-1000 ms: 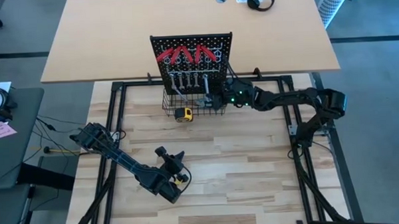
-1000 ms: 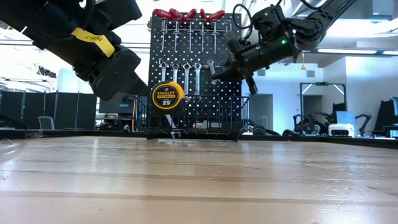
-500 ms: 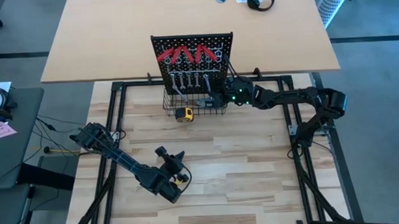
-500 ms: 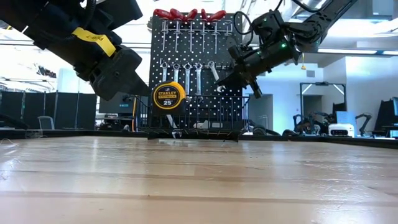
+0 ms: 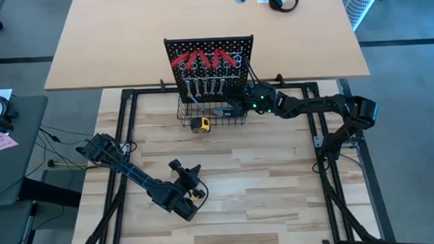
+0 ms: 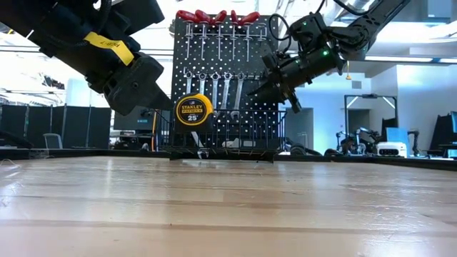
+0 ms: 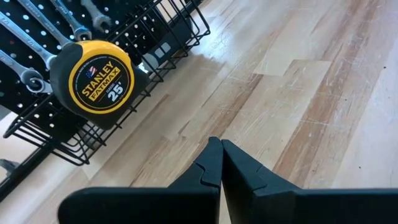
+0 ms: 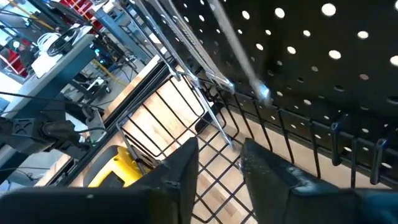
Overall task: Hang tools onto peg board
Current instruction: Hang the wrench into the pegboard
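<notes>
The perforated black square peg board (image 6: 223,78) stands upright, carrying slim silver wrenches (image 6: 214,88) and red-handled screwdrivers (image 6: 214,16). The right gripper (image 6: 265,86), fingers parted and empty, hovers beside it. The left gripper (image 7: 219,163) is pressed together. The yellow round tape measure (image 7: 93,81) reads "STANLEY FATMAX 25'".

Both arms are matte black, built of blocky jointed segments. The left arm (image 6: 107,53) wears a yellow label with dark lettering, while the right arm (image 5: 303,104) shows small green lights near its wrist and looping black cables.

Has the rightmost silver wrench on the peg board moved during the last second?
Yes. In the low view the rightmost wrench swung from tilted in the right gripper to hanging straight on the peg board.
</notes>
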Tool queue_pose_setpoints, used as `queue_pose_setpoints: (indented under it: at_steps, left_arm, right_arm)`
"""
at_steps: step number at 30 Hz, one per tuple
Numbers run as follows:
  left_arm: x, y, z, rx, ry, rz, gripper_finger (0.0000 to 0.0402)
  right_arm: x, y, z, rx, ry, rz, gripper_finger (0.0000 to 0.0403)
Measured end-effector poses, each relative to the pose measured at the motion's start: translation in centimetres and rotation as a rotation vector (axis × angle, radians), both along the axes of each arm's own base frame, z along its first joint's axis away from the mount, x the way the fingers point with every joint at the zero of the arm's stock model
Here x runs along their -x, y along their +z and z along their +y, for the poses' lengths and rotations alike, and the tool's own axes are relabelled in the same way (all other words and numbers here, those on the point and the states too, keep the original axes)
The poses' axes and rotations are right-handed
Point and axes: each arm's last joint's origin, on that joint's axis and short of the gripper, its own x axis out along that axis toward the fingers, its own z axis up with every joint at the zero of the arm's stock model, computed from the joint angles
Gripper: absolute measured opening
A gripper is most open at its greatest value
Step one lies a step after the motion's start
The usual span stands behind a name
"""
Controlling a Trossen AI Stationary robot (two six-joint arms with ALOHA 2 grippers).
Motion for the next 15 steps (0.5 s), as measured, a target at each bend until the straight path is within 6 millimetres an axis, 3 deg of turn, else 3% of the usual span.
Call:
queue_pose_setpoints:
  at_steps: [8, 15]
  left_arm:
    - [0.0, 0.0, 0.0, 0.007, -0.003, 0.005, 0.0]
    - [0.2, -0.1, -0.4, 0.075, -0.086, 0.148, 0.0]
  right_arm:
    - [0.7, 1.8, 1.2, 0.138, 0.082, 0.056, 0.017]
    - [2.8, 4.6, 6.2, 0.323, 0.253, 0.238, 0.0165]
